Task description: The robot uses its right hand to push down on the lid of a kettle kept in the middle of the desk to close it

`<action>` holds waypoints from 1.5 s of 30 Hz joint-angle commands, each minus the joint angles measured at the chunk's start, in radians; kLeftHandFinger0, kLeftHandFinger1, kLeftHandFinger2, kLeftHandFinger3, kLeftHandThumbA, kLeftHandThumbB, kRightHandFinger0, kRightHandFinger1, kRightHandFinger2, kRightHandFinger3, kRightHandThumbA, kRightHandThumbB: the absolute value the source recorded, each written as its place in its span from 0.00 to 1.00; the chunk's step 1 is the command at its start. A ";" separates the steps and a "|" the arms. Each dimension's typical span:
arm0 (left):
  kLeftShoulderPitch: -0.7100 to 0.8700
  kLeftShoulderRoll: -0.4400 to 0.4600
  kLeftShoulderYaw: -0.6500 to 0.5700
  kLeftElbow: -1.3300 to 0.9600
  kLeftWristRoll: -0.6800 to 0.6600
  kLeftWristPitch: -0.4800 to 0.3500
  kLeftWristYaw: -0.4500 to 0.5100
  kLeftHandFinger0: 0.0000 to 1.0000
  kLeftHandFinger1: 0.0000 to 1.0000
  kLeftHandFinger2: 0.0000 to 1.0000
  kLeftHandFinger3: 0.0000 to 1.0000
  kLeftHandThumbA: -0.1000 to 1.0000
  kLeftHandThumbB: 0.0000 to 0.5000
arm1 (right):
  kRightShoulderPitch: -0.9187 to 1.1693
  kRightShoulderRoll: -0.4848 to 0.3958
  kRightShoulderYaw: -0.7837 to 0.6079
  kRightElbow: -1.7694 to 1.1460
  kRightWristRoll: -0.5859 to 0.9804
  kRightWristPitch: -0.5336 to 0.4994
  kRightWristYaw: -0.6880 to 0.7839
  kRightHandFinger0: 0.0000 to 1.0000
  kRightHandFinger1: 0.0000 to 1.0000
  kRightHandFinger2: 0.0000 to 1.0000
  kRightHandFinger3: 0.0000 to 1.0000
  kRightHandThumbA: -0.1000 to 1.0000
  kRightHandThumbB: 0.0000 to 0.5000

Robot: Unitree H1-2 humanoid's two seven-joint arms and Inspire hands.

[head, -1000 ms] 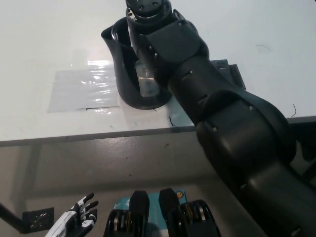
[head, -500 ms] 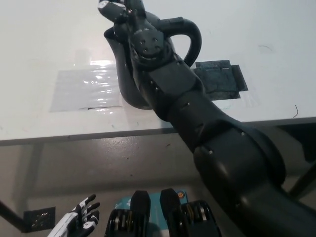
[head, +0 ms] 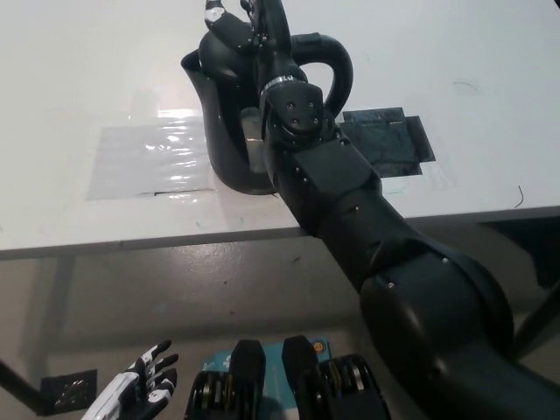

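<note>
A black kettle [head: 226, 122] stands upright in the middle of the white desk [head: 79, 79], its spout to the left and its looped handle [head: 338, 68] to the right. My black right hand [head: 240, 23] hovers above the kettle, fingers spread and holding nothing. The hand and wrist hide the lid, so I cannot see how it sits. My black forearm [head: 319, 166] crosses the kettle's right side. My white left hand [head: 140, 388] rests low at the bottom left, below the desk, fingers apart.
A shiny clear sheet [head: 144, 162] is taped flat to the desk left of the kettle. A dark flat patch [head: 385, 140] lies right of it. The desk's front edge [head: 157, 241] runs across the middle, with floor below.
My right arm has drawn back off the kettle's handle side, uncovering the handle. The hand has come down but is still in the air above the kettle. The kettle has stayed in place.
</note>
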 commanded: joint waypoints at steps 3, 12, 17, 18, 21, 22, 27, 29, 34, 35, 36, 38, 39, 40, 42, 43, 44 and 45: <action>-0.008 0.001 0.008 -0.035 -0.005 0.004 0.001 1.00 1.00 1.00 1.00 0.42 0.00 | 0.067 0.024 -0.015 0.061 0.016 0.026 0.003 0.96 1.00 1.00 1.00 0.31 0.18; -0.018 0.001 -0.005 -0.032 0.009 0.005 -0.002 1.00 1.00 1.00 1.00 0.45 0.00 | 0.075 0.011 0.028 0.085 -0.020 0.098 0.082 1.00 1.00 1.00 1.00 0.65 0.09; -0.037 0.026 -0.021 -0.046 0.042 0.026 -0.004 1.00 1.00 1.00 1.00 0.49 0.00 | 0.192 0.009 0.019 0.103 0.012 0.057 0.222 1.00 1.00 1.00 1.00 0.94 0.28; -0.036 0.026 -0.022 -0.050 0.044 0.028 -0.004 1.00 1.00 1.00 1.00 0.48 0.00 | 0.197 0.008 0.017 0.102 0.013 0.057 0.227 1.00 1.00 1.00 1.00 0.94 0.28; -0.038 0.028 -0.032 -0.060 0.058 0.048 -0.001 1.00 1.00 1.00 1.00 0.46 0.00 | 0.253 0.018 0.036 0.109 -0.010 0.053 0.240 1.00 1.00 1.00 1.00 0.95 0.26; -0.039 0.027 -0.033 -0.061 0.058 0.049 -0.001 1.00 1.00 1.00 1.00 0.45 0.00 | 0.263 0.019 0.038 0.111 -0.013 0.051 0.242 1.00 1.00 1.00 1.00 0.96 0.29; -0.039 0.028 -0.023 -0.060 0.063 0.055 0.006 1.00 1.00 1.00 1.00 0.44 0.00 | 0.261 0.025 0.038 0.109 -0.013 0.040 0.245 1.00 1.00 1.00 1.00 1.00 0.29; -0.038 0.025 -0.020 -0.058 0.063 0.059 0.007 1.00 1.00 1.00 1.00 0.44 0.00 | 0.245 0.028 0.021 0.105 0.004 0.036 0.246 1.00 1.00 1.00 1.00 1.00 0.30; -0.033 0.025 -0.022 -0.062 0.071 0.062 0.006 1.00 1.00 1.00 1.00 0.45 0.00 | 0.218 0.046 0.002 0.068 0.016 -0.106 0.242 1.00 1.00 1.00 1.00 0.85 0.29; -0.031 0.026 -0.022 -0.064 0.074 0.060 0.006 1.00 1.00 1.00 1.00 0.45 0.00 | 0.214 0.052 0.001 0.057 0.014 -0.148 0.228 1.00 1.00 1.00 1.00 0.83 0.28; -0.023 0.033 -0.014 -0.067 0.069 0.059 0.003 1.00 1.00 1.00 1.00 0.45 0.00 | 0.204 0.064 0.010 0.039 0.002 -0.194 0.203 1.00 1.00 1.00 1.00 0.85 0.29; -0.022 0.034 -0.010 -0.070 0.062 0.066 -0.001 1.00 1.00 1.00 1.00 0.43 0.00 | 0.194 0.088 -0.003 -0.142 0.040 -0.231 0.267 1.00 1.00 1.00 1.00 0.74 0.16; -0.021 0.034 -0.011 -0.073 0.064 0.069 -0.001 1.00 1.00 1.00 1.00 0.43 0.00 | 0.197 0.092 0.005 -0.211 0.047 -0.231 0.294 1.00 1.00 1.00 1.00 0.73 0.14; -0.021 0.038 -0.014 -0.072 0.072 0.071 0.000 1.00 1.00 1.00 1.00 0.43 0.00 | 0.198 0.100 0.012 -0.317 0.080 -0.231 0.346 1.00 1.00 1.00 1.00 0.72 0.14; -0.023 0.043 -0.017 -0.064 0.077 0.067 -0.002 1.00 1.00 1.00 1.00 0.46 0.00 | 0.210 0.109 0.062 -0.564 0.096 -0.208 0.354 1.00 1.00 1.00 1.00 0.76 0.30; -0.021 0.044 -0.009 -0.064 0.068 0.062 -0.003 1.00 1.00 1.00 1.00 0.46 0.00 | 0.215 0.109 0.098 -0.766 0.102 -0.125 0.353 1.00 1.00 1.00 1.00 0.78 0.35; -0.022 0.044 -0.004 -0.062 0.064 0.060 -0.002 1.00 1.00 1.00 1.00 0.46 0.00 | 0.213 0.108 0.111 -0.845 0.106 -0.093 0.354 1.00 1.00 1.00 1.00 0.79 0.38; -0.024 0.043 0.001 -0.062 0.061 0.062 0.000 1.00 1.00 1.00 1.00 0.45 0.00 | 0.205 0.107 0.122 -0.925 0.127 -0.058 0.360 1.00 1.00 1.00 1.00 0.80 0.42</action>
